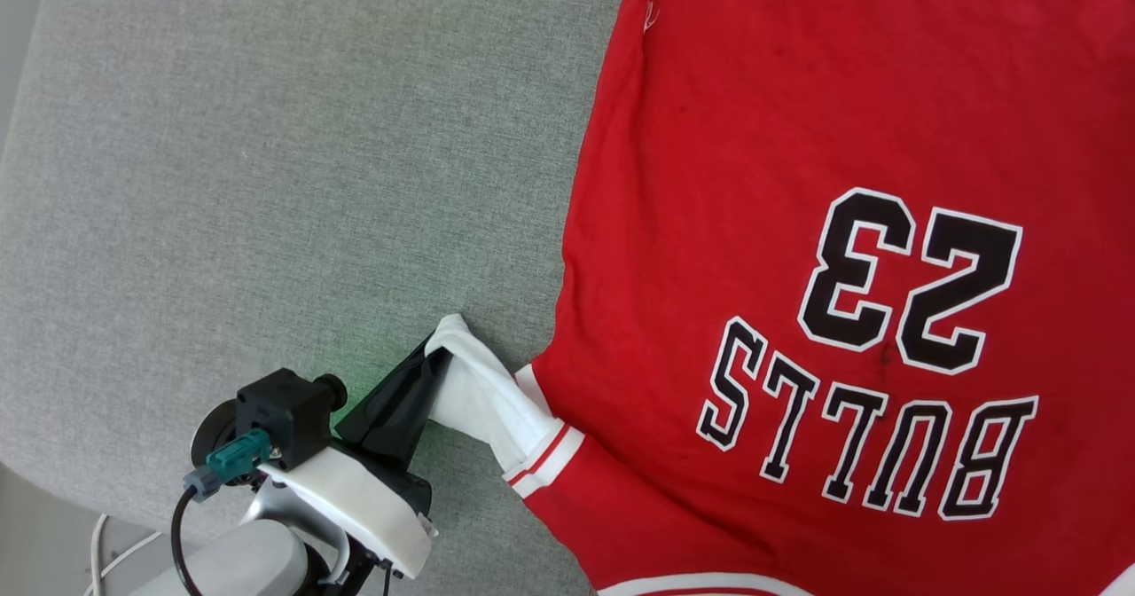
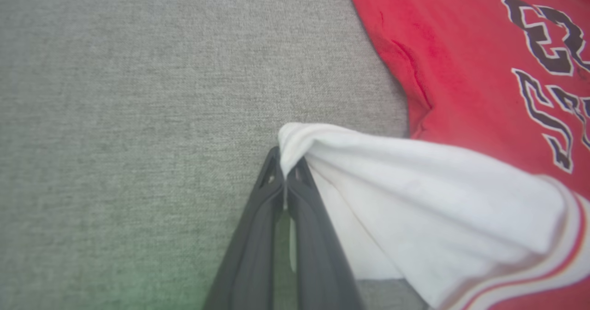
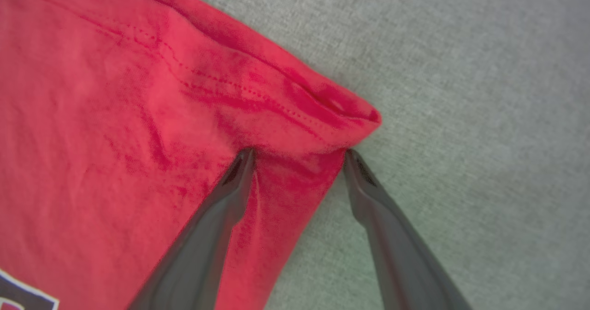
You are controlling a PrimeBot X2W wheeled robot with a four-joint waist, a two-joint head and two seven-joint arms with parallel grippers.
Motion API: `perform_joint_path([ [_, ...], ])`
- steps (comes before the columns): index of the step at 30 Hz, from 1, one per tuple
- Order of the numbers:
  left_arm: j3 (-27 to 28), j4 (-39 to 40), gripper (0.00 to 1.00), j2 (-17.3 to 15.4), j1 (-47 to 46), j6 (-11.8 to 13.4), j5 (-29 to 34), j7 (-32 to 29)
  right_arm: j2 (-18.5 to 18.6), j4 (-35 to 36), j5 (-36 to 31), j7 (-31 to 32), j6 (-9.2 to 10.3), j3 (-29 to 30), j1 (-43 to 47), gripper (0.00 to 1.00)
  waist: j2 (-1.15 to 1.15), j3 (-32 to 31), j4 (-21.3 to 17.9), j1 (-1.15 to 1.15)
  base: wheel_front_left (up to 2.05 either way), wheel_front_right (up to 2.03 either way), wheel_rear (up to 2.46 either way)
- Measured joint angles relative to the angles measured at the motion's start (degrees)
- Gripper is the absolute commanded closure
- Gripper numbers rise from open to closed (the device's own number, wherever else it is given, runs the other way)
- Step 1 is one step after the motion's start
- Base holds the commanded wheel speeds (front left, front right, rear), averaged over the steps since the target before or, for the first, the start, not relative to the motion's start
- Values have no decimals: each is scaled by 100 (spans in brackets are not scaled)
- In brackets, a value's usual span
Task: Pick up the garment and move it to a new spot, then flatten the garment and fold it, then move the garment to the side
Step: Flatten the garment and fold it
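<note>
Garment [image 1: 754,179] cropped at right, left claw [image 2: 285,167] pinching its sleeve [image 2: 415,185], right claw [image 3: 299,155] spread, perhaps touching hem [image 3: 276,102].

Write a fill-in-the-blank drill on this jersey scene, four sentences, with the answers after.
The left gripper is shut on the ____ sleeve of the garment.
The right gripper is ____, its fingers astride a red hem corner.
The number printed on the garment is ____.
The garment lies on a ____ fabric surface.
Missing words: white; open; 23; grey.
</note>
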State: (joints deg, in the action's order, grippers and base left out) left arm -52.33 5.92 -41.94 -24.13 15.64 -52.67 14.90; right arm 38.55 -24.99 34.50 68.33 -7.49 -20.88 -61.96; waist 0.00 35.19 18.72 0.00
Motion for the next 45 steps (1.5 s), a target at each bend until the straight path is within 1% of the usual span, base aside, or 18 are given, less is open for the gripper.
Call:
perform_joint_path([
  [1,1,-15,100,20,-5,-3,0,1,55,45,2,-26,0,-66,16,100,0,-2,4,0,0,0,0],
  [4,19,-89,100,52,-11,-26,-1,1,89,64,91,-172,0,-108,35,100,0,-73,-13,0,0,0,0],
  [8,57,-187,100,44,43,-44,-13,1,44,70,189,-386,-1,-234,11,100,0,-284,-79,1,0,0,0],
  [12,109,-245,100,10,248,-11,-104,0,130,277,412,-641,-1,-530,9,100,0,-603,-194,0,0,0,0],
  [14,143,-264,100,-45,406,13,-159,0,253,472,570,-756,-1,-754,39,100,0,-787,-271,1,0,0,0],
  [17,180,-250,100,-99,627,59,-210,0,627,831,844,-836,-1,-1100,331,100,0,-1073,-403,0,0,0,0],
  [20,253,-225,100,-202,850,125,-287,1,1150,1315,1106,-823,-2,-1478,719,100,0,-1345,-556,0,0,0,0],
  [21,296,-213,100,-267,976,160,-312,1,1496,1617,1295,-831,-2,-1633,996,100,0,-1497,-672,0,0,0,0],
  [24,328,-182,100,-289,1137,201,-355,2,1944,1925,1610,-971,-2,-1717,1588,100,0,-1732,-823,0,0,0,0],
  [27,376,-164,100,-334,1329,248,-394,10,2291,2096,1847,-1260,-2,-1691,2244,100,0,-1950,-964,0,0,0,0],
  [32,425,-131,100,-397,1524,282,-402,16,2629,2125,2209,-1878,-2,-1589,3573,100,0,-2229,-1157,0,0,0,0],
  [35,439,-108,100,-409,1599,304,-400,16,2684,2065,2485,-2276,-2,-1477,4428,100,0,-2344,-1227,0,0,0,0],
  [39,448,-91,100,-413,1680,305,-396,16,2652,1890,2752,-2772,-2,-1325,5478,100,0,-2408,-1273,0,0,0,0],
  [42,448,-91,100,-426,1683,307,-390,16,2451,1749,2917,-3047,-1,-1217,6124,100,0,-2417,-1269,0,0,0,0],
  [44,458,-89,100,-441,1690,313,-383,16,2308,1730,2931,-3214,-2,-1112,6377,100,0,-2409,-1282,0,0,0,0],
  [45,459,-86,100,-442,1690,327,-376,16,2261,1726,2929,-3288,-2,-1027,6437,73,0,-2406,-1290,0,0,0,0],
])
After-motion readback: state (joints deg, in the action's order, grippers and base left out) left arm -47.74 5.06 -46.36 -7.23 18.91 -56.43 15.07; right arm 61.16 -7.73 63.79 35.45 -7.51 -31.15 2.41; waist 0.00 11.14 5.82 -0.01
